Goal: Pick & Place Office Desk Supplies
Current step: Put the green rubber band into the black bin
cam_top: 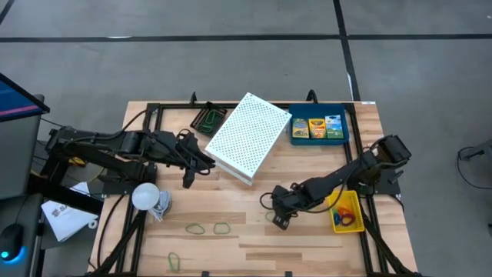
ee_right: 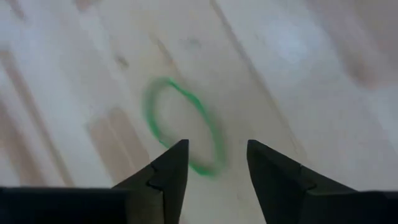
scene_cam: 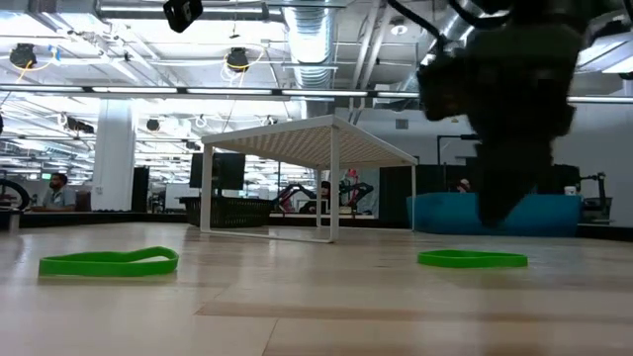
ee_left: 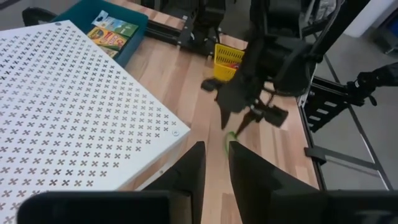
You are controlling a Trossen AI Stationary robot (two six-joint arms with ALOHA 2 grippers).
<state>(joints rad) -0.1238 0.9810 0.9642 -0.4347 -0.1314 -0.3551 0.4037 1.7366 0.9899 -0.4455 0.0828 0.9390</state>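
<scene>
The right gripper (ee_right: 212,163) hangs low over the table (cam_top: 307,238), fingers spread, straddling one end of a green rubber-band loop (ee_right: 183,126) that lies flat beneath it. The loop is a narrow oval whose long axis runs away from the fingertips at a slant. To the right, close by, sits a yellow mesh tray (cam_top: 345,213); farther back, a blue tray (cam_top: 318,128) holds crayon packs (cam_top: 316,127). The left gripper (cam_top: 187,179) waits by a white perforated shelf (cam_top: 247,136), fingers nearly together, empty.
</scene>
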